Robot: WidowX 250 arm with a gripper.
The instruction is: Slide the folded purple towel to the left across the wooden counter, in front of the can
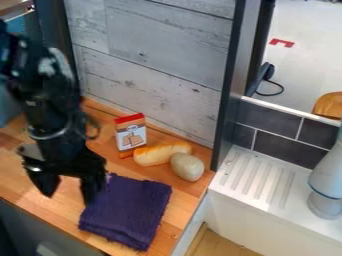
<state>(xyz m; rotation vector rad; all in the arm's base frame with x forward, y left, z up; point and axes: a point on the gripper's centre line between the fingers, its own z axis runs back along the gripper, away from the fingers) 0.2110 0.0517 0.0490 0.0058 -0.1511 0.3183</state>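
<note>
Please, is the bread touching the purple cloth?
Apart. The camera view shows a strip of bare wooden counter between the bread and the purple cloth.

- The robot's arm (50, 95) is black, with bulky, glossy segments.
- Small pale spots dot its upper section.
- A shiny curved rim (48, 136) rings the wrist.
- Its black gripper (69, 198) has two tapered, wedge-like fingers (45, 184).

Wooden surface (188, 199), bearing a folded purple cloth (130, 210) near its front edge; behind the cloth, an upright red-topped box (131, 135), a golden loaf (155, 154) and, beside the loaf, a pale ovoid object (188, 167).
</note>
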